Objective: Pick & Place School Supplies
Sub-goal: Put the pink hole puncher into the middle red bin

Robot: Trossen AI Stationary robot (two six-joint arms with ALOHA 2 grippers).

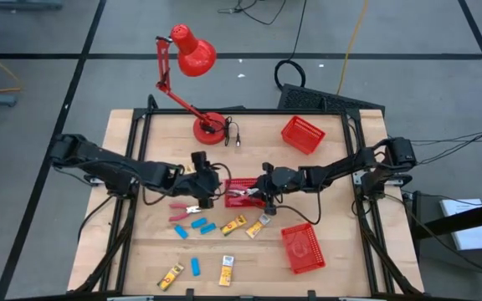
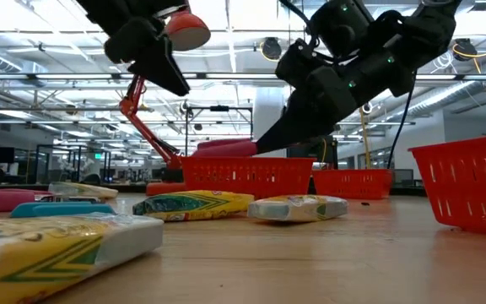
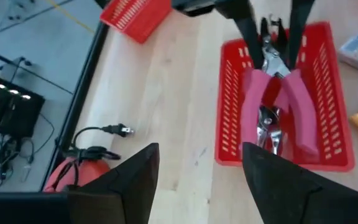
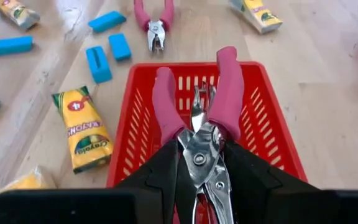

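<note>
My right gripper [image 4: 201,163] is shut on a pink-handled plier-like tool [image 1: 239,193] over the small red basket [image 1: 243,182] at mid table. Metal of a second tool [image 3: 270,129] lies in that basket. My left gripper [image 3: 197,158] hovers open just left of the basket, touching nothing. A third pink-handled tool [image 1: 182,211] lies flat on the table. Blue blocks [image 1: 199,224] and yellow-and-white packets [image 1: 233,224] lie flat on the wood nearer the near edge. My right gripper pinches the tool's metal head [image 4: 199,144] between its two fingers. The fingers [image 3: 246,31] come slanting down from the table's right, in line with the tool. The pink handles [image 4: 227,87] point away from the gripper, at about the basket's rim height [image 2: 226,149].
A red desk lamp [image 1: 192,52] stands on its base [image 1: 209,127] at the far edge. One red basket [image 1: 302,134] sits far right, another [image 1: 302,248] near right. More packets [image 1: 226,270] and a blue block [image 1: 195,266] lie by the near edge.
</note>
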